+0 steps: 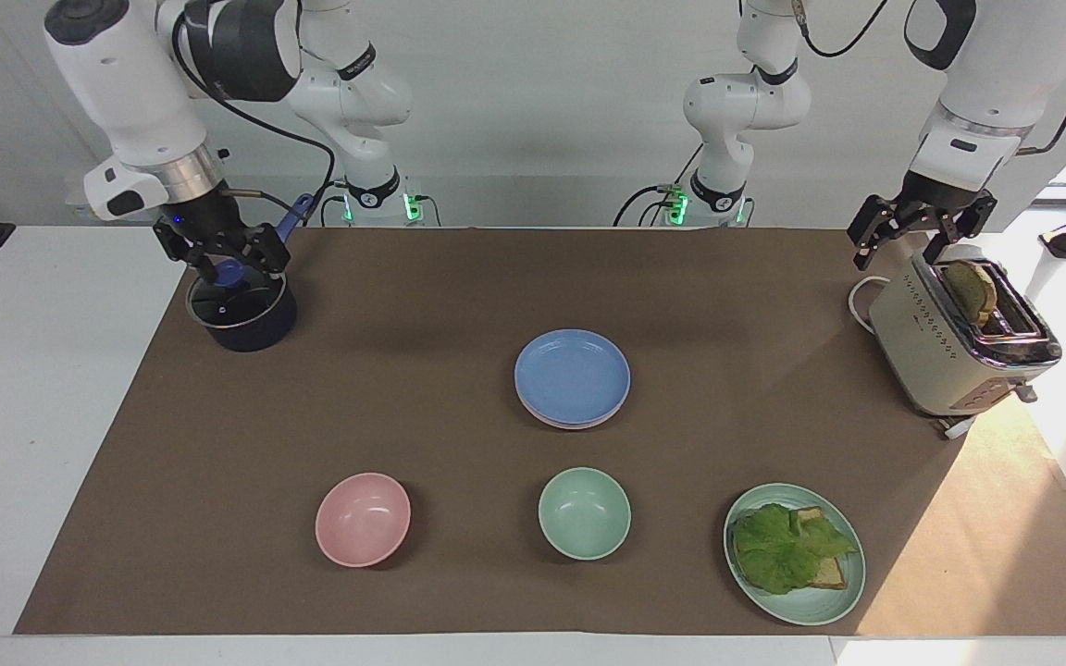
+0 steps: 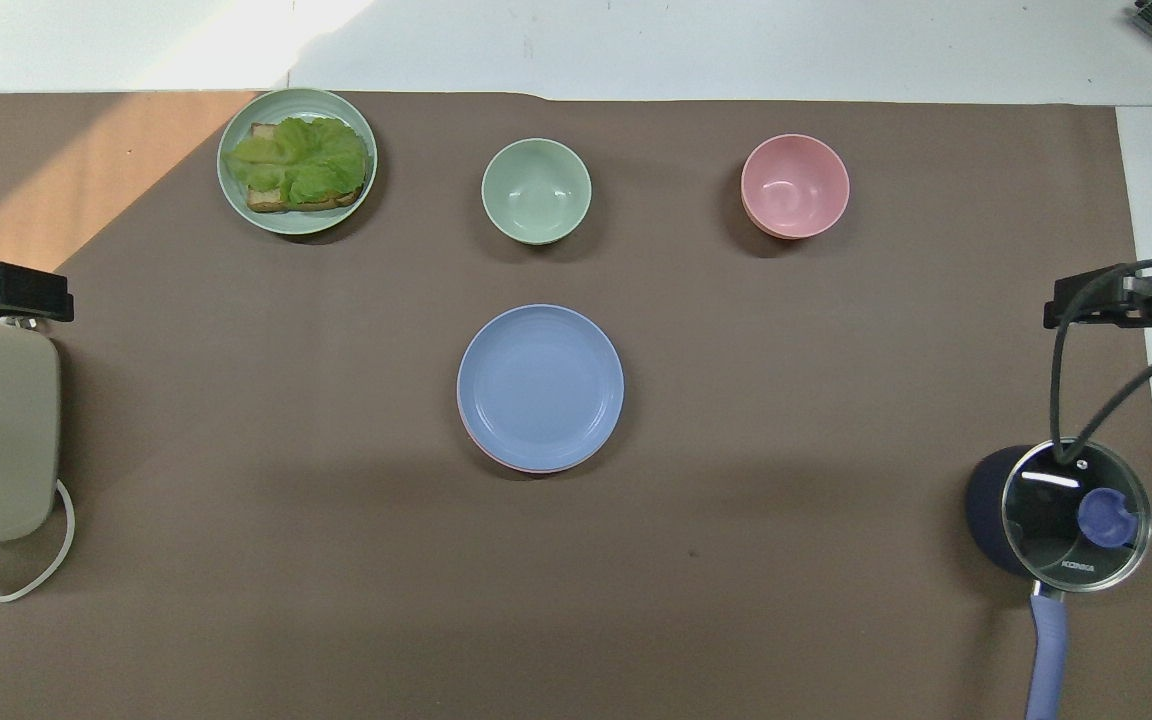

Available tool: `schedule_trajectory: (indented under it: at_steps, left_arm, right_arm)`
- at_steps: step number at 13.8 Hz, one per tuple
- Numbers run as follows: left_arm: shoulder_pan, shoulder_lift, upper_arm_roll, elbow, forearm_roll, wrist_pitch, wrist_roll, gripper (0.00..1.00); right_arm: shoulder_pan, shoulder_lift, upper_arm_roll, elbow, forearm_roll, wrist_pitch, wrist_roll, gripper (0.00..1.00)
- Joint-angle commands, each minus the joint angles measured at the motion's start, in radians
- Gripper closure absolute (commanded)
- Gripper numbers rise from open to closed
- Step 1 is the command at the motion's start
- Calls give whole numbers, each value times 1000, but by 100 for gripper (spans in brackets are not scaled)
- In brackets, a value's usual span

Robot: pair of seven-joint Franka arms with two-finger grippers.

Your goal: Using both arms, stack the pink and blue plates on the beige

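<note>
The blue plate (image 1: 573,375) is lying atop a pink rim (image 1: 570,424), mid-mat (image 1: 403,388). Both grippers are gaping empty: right (image 1: 222,262) on the bowls' side of the pot (image 1: 241,314), left (image 1: 917,233) over the toaster (image 1: 949,347).

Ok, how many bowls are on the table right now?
2. The pink bowl sits toward the right arm's end of the table, and the green bowl is beside it, farther from the robots than the stacked plates. None seem hidden.
</note>
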Motion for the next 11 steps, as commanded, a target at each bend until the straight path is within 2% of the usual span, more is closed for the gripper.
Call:
schedule_trajectory:
  at_steps: [1, 5, 11]
  left_arm:
    - [-2, 4, 6, 18, -8, -18, 11, 0]
    - [-2, 4, 6, 18, -8, -18, 11, 0]
    - [-2, 1, 4, 12, -9, -21, 11, 0]
  right_arm:
    - [5, 23, 20, 68, -43, -83, -17, 0]
    - [13, 39, 24, 148, -40, -155, -21, 0]
    - [13, 41, 23, 143, -26, -144, -21, 0]
